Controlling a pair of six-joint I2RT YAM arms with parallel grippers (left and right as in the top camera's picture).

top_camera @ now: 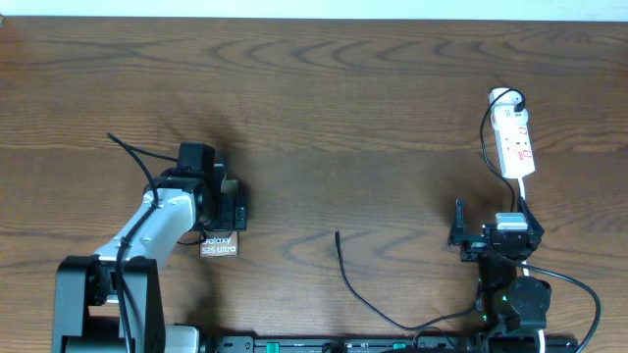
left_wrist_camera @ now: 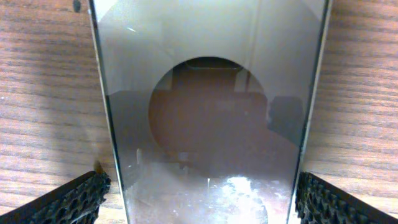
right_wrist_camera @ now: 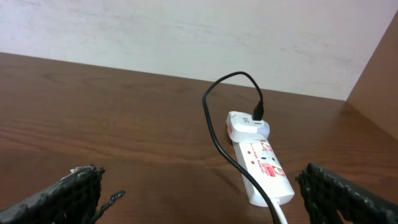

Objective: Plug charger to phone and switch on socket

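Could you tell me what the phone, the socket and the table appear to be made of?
As they look: the phone has a glossy, glass-like face showing clear reflections, with thin metallic-looking edges. The socket seems smooth white moulded plastic with red markings. The table is dark brown wood or wood-look laminate, with visible grain lines; which one cannot be told.

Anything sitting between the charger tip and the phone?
Nothing visible. Bare table lies between the charger tip and the phone. The left gripper hangs over the phone with jaws either side of it, hiding most of it from overhead, so its port cannot be seen.
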